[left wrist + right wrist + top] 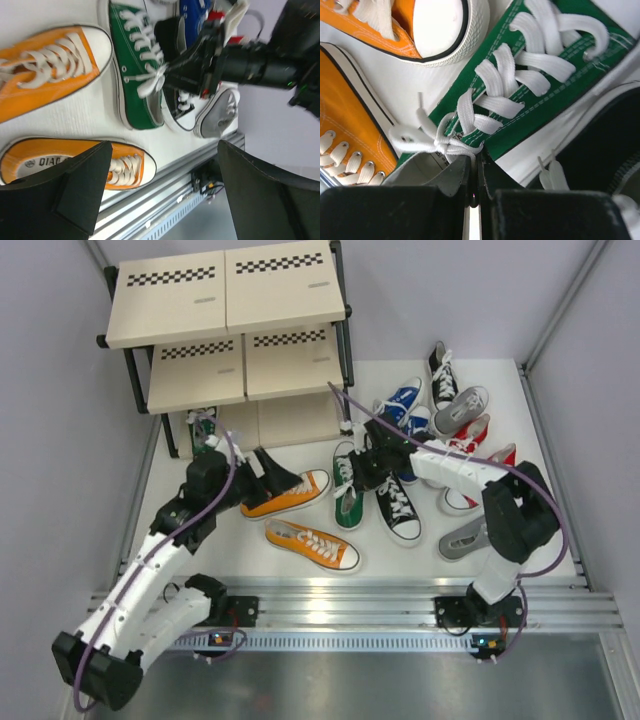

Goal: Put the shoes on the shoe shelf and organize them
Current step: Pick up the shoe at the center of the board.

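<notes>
Nearest the bases, one orange shoe (312, 545) lies at lower centre, with its mate (290, 495) just beyond. The left gripper (268, 472) hovers over the mate's heel end, jaws wide and holding nothing. At centre the right gripper (476, 161) is pressed closed at the collar of a green shoe (348, 502), by the lace knot. Whether it pinches canvas I cannot tell. A black shoe (400, 512) lies beside it. Blue shoes (403, 398), red shoes (472, 435) and grey shoes (462, 405) crowd the right. The shelf (170, 300) stands at upper left, with another green shoe (203, 428) on its bottom tier.

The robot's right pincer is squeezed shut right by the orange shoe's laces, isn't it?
Not orange. The right pincer is squeezed shut right by the green shoe's laces, as the right wrist view shows.
</notes>
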You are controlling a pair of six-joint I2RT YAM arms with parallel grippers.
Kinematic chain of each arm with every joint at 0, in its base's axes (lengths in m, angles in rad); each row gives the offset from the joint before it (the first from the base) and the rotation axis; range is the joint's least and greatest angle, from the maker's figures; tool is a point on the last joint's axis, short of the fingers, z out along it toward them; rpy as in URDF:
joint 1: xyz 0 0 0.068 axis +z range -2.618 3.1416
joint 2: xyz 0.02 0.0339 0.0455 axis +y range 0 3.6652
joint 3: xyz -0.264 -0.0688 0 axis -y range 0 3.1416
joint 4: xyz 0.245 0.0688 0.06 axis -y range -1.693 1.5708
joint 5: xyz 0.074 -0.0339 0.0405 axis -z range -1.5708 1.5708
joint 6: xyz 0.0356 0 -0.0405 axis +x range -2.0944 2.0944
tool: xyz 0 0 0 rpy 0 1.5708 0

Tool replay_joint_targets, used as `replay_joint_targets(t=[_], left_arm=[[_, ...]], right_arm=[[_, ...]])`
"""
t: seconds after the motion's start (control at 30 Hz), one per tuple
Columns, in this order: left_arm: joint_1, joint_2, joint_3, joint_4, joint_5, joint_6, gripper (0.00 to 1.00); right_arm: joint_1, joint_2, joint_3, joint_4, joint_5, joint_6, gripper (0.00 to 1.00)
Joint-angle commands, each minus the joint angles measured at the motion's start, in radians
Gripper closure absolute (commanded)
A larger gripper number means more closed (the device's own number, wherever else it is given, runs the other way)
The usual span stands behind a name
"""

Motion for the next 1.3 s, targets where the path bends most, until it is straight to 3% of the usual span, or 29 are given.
replay_joint_targets(t=[0.0,0.2,0.37,0.57,0.67,0.87,0.9,1.07,1.27], left_arm=[[-0.136,0.075,0.063,0.074,-0.146,-0.012,0.08],[-0.261,0.198,0.107,0.146,-0.191,-0.033,0.08],[-0.393,0.302,0.172,0.192,-0.253,-0.137,0.08],[-0.45,0.368,0.215,0.218,-0.304,-0.3,0.07],[-0.482,0.394,0.235,0.213,-0.359,-0.309,0.09],[-0.51,0.5,0.285,0.155,-0.39,-0.299,0.22],[-0.51,0.523,0.294,0.145,-0.395,-0.294,0.32],[-0.515,0.549,0.334,0.06,-0.448,-0.24,0.43],[-0.516,0.574,0.314,0.046,-0.462,-0.171,0.73]], right_arm=[[-0.05,-0.143,0.053,0.033,-0.096,-0.043,1.0],[-0.08,-0.258,0.006,0.062,-0.258,-0.054,1.0],[-0.115,-0.312,0.018,0.066,-0.323,0.041,1.0],[-0.13,-0.361,0.013,0.085,-0.372,0.116,1.0],[-0.133,-0.367,0.01,0.099,-0.39,0.133,1.0],[-0.138,-0.368,0.027,0.111,-0.461,0.109,1.0],[-0.138,-0.371,0.024,0.109,-0.471,0.089,1.0],[-0.166,-0.382,0.018,0.114,-0.515,0.077,1.0],[-0.176,-0.384,0.007,0.128,-0.562,0.069,1.0]])
